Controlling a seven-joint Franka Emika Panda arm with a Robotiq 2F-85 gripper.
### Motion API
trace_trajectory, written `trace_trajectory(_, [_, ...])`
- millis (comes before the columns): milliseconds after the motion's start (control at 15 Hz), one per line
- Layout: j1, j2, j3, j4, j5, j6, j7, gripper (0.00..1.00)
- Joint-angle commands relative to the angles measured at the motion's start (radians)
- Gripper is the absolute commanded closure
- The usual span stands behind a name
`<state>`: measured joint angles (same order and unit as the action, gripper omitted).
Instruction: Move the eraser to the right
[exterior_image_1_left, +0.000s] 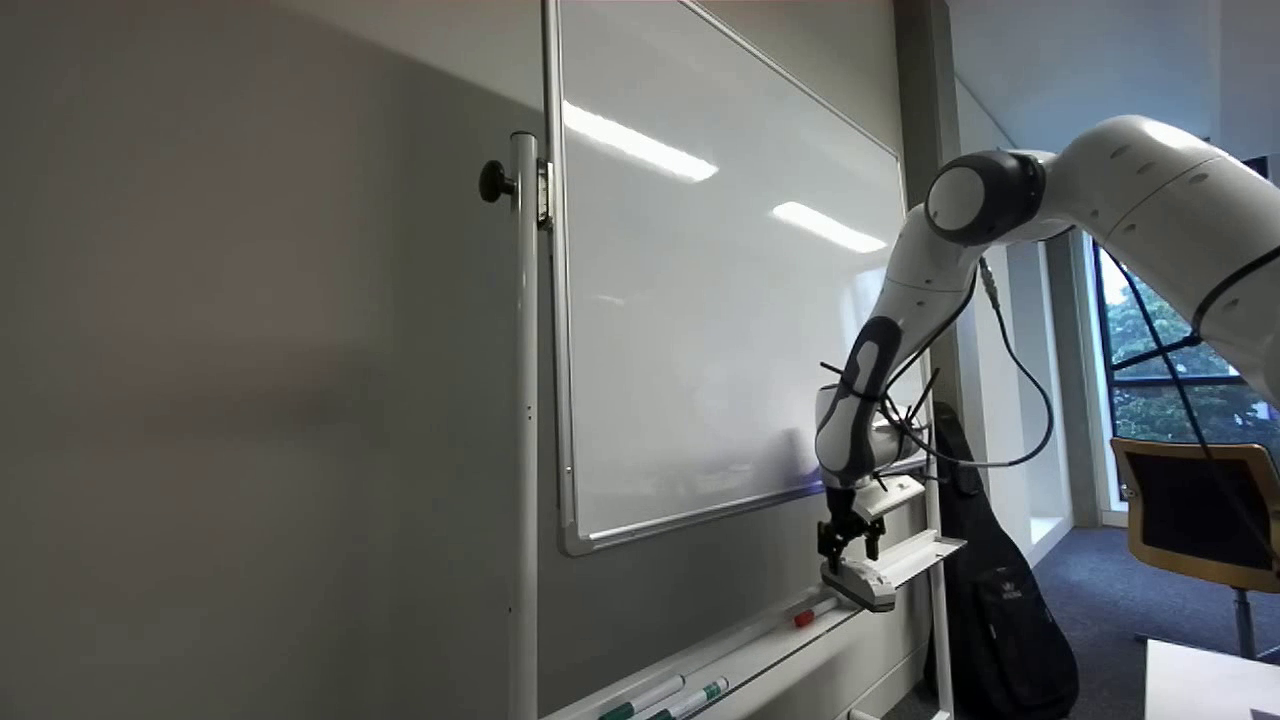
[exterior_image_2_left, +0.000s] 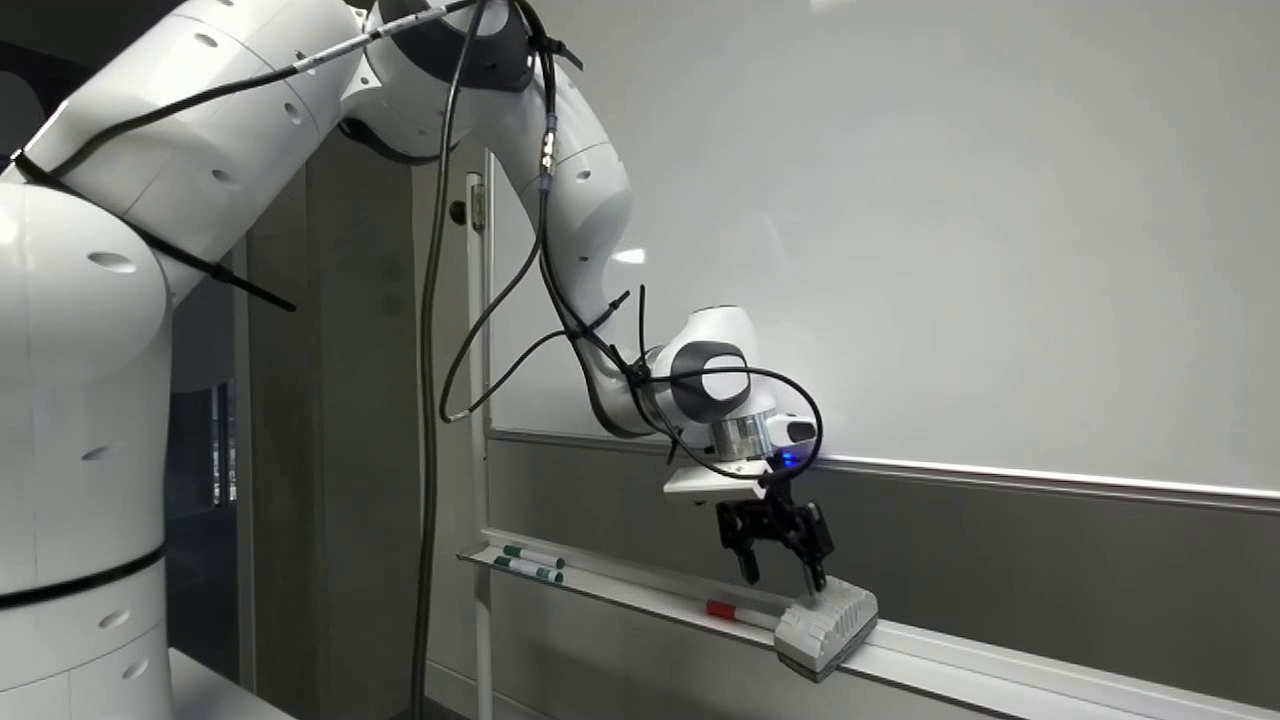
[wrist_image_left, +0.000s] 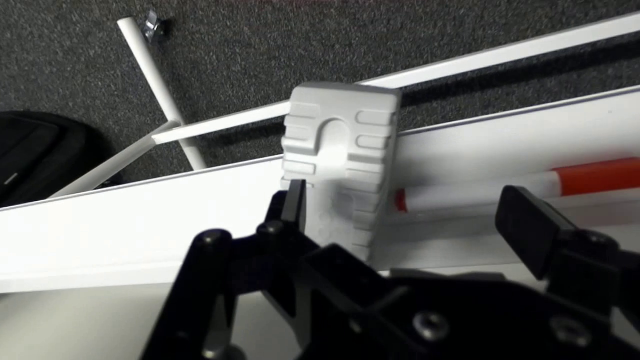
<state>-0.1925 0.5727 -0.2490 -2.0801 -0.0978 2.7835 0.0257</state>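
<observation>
Just right of the pen (exterior_image_2_left: 742, 614) in an exterior view, the eraser (exterior_image_2_left: 825, 625) sits askew across the tray (exterior_image_2_left: 640, 592), its near end overhanging. Best, I judge, to shift the fingers (exterior_image_2_left: 751, 568) rightward of the pen until they straddle the eraser, lower, close, and slide it right without dipping that end. The claw (exterior_image_2_left: 784, 583) gapes wide, holding nothing: one finger is about over the pen, the next at the eraser's top; whether it touches I cannot tell.
</observation>
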Motion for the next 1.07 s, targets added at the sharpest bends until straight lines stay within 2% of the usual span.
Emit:
trace_trajectory(0, [0.032, -0.165, 0.003, -0.089, -0.003, -0.141, 0.006, 0.0])
trace_trajectory(133, [0.02, -0.24, 0.038, -0.113, 0.012, -0.213, -0.044, 0.0])
trace_trajectory(267, [-0.024, -0.33, 0.109, -0.161, 0.066, -0.253, -0.188, 0.0])
trace_trajectory(533, [-0.026, -0.441, 0.158, -0.208, 0.179, -0.364, -0.366, 0.0])
trace_trajectory(733, [-0.005, -0.453, 0.15, -0.193, 0.206, -0.518, -0.375, 0.0])
trace_trajectory(800, [0.003, -0.444, 0.144, -0.188, 0.186, -0.55, -0.341, 0.0])
trace_trajectory(1000, [0.008, -0.427, 0.14, -0.171, 0.173, -0.549, -0.331, 0.0])
